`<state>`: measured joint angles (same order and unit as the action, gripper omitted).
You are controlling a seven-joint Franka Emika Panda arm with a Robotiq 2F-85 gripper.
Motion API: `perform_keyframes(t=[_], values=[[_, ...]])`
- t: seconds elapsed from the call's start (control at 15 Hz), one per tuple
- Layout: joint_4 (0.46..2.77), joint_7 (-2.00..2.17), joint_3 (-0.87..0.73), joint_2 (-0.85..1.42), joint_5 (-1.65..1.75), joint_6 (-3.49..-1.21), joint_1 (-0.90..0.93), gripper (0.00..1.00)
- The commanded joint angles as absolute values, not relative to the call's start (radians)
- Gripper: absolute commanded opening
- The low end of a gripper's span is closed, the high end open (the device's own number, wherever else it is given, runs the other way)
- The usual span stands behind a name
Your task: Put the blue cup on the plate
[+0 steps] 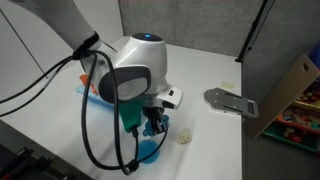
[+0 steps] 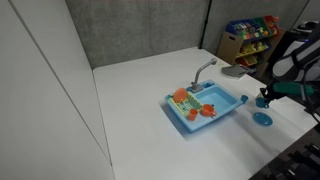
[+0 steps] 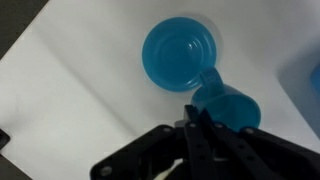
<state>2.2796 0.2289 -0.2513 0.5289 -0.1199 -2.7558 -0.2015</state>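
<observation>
In the wrist view the round bright-blue plate (image 3: 180, 55) lies flat on the white table. The tiny blue cup (image 3: 228, 103) hangs tilted just past the plate's near edge, its handle side overlapping the rim. My gripper (image 3: 203, 122) is shut on the cup's wall, with the dark fingers close together. In both exterior views the gripper (image 1: 150, 124) (image 2: 265, 98) hovers just above the plate (image 1: 150, 152) (image 2: 262, 118), which lies beside the sink. The arm hides most of the sink in an exterior view.
The light-blue toy sink (image 2: 190, 115) holds orange and red toys, with a grey faucet (image 2: 205, 70) at its back. A grey flat object (image 1: 230, 100) and a small white piece (image 1: 185, 138) lie on the table. A toy shelf (image 2: 250, 35) stands beyond the table edge.
</observation>
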Motion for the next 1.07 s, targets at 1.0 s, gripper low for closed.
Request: perform_keyframes(t=[1.0], values=[[2.366,0.193,-0.25,0.574,-0.125,-2.905,-0.22,0.03]])
